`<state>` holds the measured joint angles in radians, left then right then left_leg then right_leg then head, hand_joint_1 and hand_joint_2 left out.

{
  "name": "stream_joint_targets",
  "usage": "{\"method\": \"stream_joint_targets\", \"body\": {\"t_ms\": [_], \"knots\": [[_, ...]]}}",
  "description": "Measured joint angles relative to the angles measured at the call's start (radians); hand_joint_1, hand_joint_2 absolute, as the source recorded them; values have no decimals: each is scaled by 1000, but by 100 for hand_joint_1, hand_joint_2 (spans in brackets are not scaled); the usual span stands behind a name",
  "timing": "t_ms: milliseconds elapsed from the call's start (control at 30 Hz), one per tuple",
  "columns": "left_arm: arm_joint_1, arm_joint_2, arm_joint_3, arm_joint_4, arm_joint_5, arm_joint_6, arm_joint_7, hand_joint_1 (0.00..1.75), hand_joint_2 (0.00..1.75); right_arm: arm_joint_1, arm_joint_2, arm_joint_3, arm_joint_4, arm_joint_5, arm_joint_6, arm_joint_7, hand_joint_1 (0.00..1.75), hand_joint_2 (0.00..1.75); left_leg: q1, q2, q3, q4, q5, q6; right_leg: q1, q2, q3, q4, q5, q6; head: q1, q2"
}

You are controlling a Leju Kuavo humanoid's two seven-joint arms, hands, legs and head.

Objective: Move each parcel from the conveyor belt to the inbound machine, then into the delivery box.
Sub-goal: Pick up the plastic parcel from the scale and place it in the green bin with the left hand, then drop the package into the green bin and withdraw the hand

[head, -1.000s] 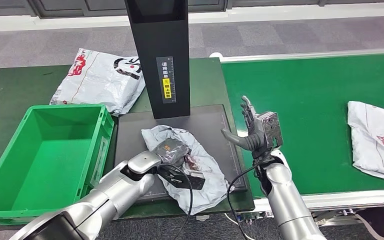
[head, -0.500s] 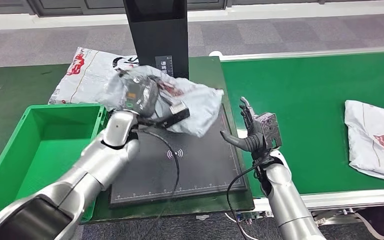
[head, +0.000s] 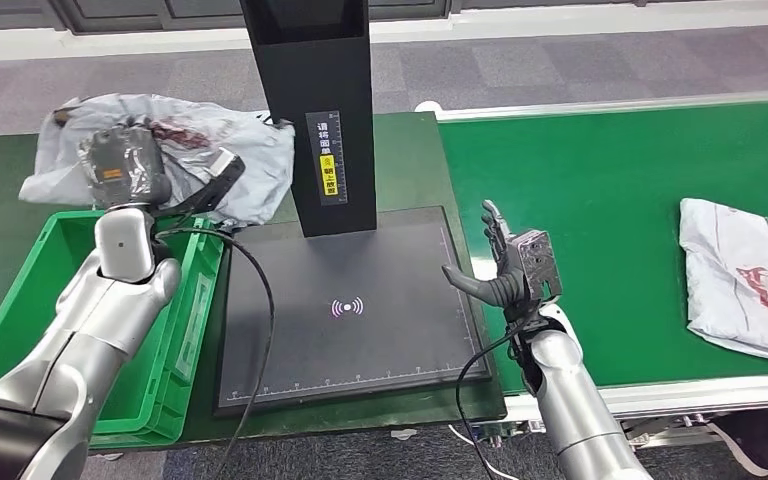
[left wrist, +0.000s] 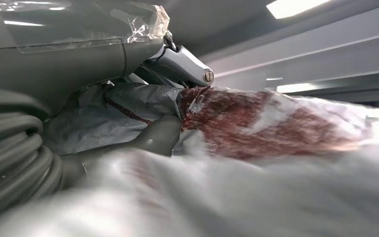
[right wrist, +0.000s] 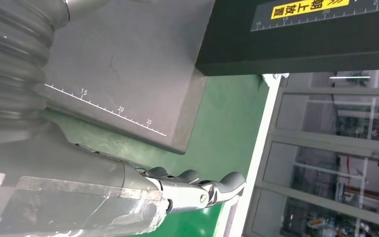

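Grey carpet floor [head: 580, 65] lies behind the dark green table [head: 0, 190], and on that table you see the black scanner plate [head: 380, 270] with its black column [head: 310, 100] at 12 o'clock of the plate and the green box [head: 15, 290] at 9 o'clock of it. Your left hand [head: 120, 165] grasps a crumpled grey parcel [head: 250, 160] and holds it in the air above the far edge of the box, at 10 o'clock of the plate. Your right hand [head: 505, 265] holds nothing, fingers apart and upright, at 3 o'clock of the plate near the green belt [head: 610, 180], where another parcel [head: 745, 285] lies well apart at the 3 o'clock side.
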<state>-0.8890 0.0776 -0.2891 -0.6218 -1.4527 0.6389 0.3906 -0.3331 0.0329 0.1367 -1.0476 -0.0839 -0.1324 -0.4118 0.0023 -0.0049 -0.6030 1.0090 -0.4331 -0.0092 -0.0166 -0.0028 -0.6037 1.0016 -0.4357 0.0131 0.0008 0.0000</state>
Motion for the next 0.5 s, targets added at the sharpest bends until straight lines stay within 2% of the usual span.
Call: {"method": "stream_joint_targets", "body": {"t_ms": [133, 333, 500], "knots": [[45, 56, 73, 0, -33, -1, 13, 175, 175, 8, -2, -11, 0, 3, -1, 0, 0, 175, 0, 1, -1, 0, 0, 0, 0, 1, -1, 0, 0, 0, 0, 0], [67, 85, 124, 0, -49, -7, 20, 175, 175, 10, -4, -11, 0, 4, -1, 2, 0, 175, 0, -1, -2, 0, 0, 0, 0, 0, -2, 0, 0, 0, 0, 0], [73, 114, 163, 33, -61, -132, 102, 175, 175, 18, -4, -23, -1, 5, -3, 9, 0, 175, 0, 3, -1, 0, -1, -1, 0, 3, -3, 0, 1, -1, 0, 0]]}}
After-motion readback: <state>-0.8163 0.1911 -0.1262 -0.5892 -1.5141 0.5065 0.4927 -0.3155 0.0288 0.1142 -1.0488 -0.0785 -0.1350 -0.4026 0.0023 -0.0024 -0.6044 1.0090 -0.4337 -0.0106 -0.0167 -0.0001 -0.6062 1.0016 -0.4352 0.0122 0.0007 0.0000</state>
